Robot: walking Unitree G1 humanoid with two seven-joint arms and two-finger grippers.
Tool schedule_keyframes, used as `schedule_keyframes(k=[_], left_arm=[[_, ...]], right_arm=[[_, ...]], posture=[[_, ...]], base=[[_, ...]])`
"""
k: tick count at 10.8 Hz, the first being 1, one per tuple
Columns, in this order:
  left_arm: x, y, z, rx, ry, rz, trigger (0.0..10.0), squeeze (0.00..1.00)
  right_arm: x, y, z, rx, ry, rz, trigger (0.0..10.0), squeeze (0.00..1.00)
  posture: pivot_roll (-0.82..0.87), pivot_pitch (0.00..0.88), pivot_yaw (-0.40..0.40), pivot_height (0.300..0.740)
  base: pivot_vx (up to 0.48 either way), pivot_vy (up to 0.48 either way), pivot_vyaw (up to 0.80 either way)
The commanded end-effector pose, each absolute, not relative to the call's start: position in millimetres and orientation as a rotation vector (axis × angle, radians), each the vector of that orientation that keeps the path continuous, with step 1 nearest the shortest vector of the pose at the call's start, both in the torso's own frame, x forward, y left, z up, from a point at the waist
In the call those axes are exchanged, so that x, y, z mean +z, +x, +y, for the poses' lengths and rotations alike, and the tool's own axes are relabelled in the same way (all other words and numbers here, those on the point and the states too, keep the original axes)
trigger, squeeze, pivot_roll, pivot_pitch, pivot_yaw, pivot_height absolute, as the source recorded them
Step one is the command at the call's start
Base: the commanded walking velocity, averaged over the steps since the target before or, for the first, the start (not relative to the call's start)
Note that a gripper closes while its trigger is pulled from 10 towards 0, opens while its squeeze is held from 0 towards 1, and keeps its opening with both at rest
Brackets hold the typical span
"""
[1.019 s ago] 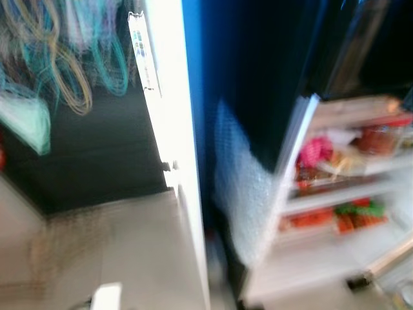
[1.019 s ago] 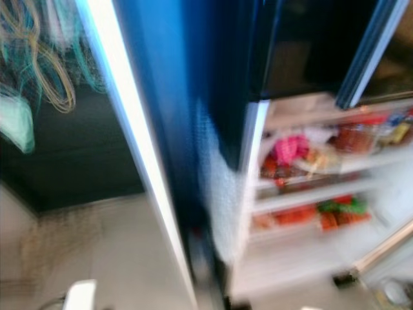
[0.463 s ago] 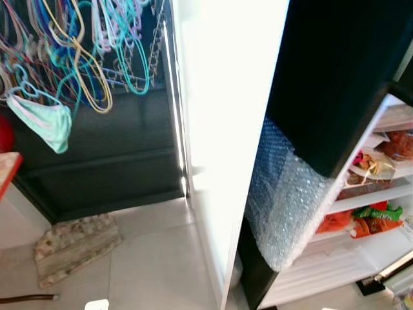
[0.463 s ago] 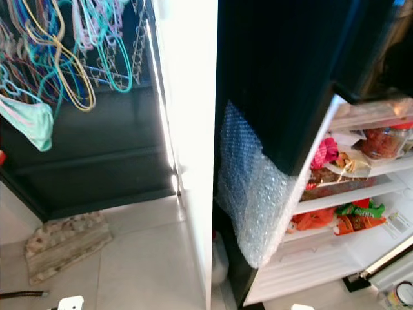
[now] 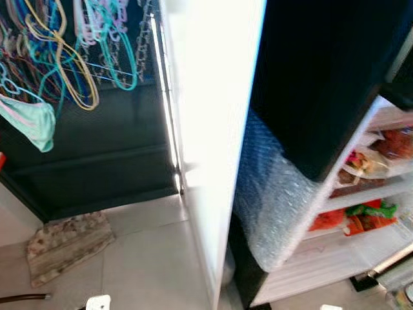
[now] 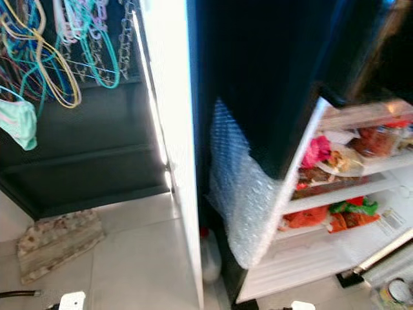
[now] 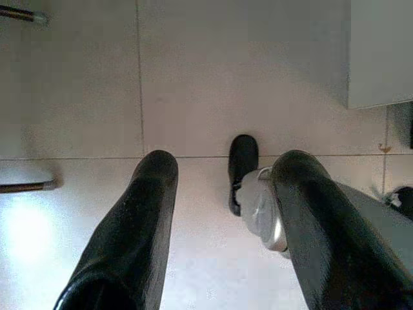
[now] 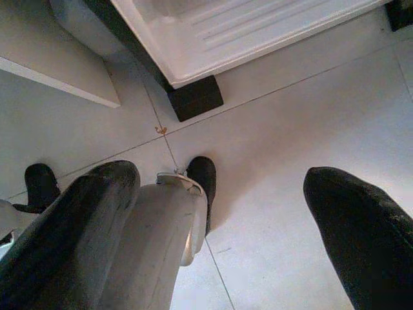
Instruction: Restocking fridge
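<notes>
1. Left of the white partition (image 5: 213,129): coloured hangers (image 5: 77,58) hang against a dark wall, w/ a worn mat (image 5: 64,244) on the floor below them.
2. Fridge door is the task's thing here: open, at the far right, w/ jars in it. Prob. heavy but swings easily on hinges, rigid, smooth so a bit slippery; best hold is its free long edge, not the face.
3. Right of the partition: bubble wrap (image 6: 242,194) droops over the dark fridge side – soft, crushable, no grip point.
4. Further right of the partition: fridge shelves (image 6: 342,194) w/ red, pink & green packets, bottom shelf bare.
5. Floor (image 8: 290,129): pale glossy tile, prob. slick; tight gap between partition & fridge.
6. Left gripper (image 7: 222,213) & right gripper (image 8: 219,213): both hang over the floor, fingers spread wide, nothing held.
</notes>
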State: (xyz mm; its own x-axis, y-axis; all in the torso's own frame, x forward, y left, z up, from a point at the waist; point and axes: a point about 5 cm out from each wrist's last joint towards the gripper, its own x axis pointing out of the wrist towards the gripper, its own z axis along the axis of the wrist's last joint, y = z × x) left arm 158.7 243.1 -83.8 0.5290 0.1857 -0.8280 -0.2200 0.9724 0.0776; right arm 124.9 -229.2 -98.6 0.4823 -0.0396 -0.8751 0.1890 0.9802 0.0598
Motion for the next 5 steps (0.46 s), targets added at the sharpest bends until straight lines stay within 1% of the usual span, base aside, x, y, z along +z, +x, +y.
schedule_keyframes(k=[1,5], left_arm=[[-87.2,151.3,242.3,0.249,-0.051,1.007,10.0,0.0],[-88.2,151.6,238.5,0.246,-0.066,1.012,10.0,0.0]], right_arm=[[-98.7,122.7,-231.4,-0.149,0.157,1.061,10.0,0.0],[-97.9,122.6,-235.2,-0.162,0.153,1.061,10.0,0.0]], posture=[[0.02,0.0,-0.006,0.74],[0.02,0.0,-0.018,0.74]], base=[[-0.289,0.0,0.0],[-0.308,0.0,0.0]])
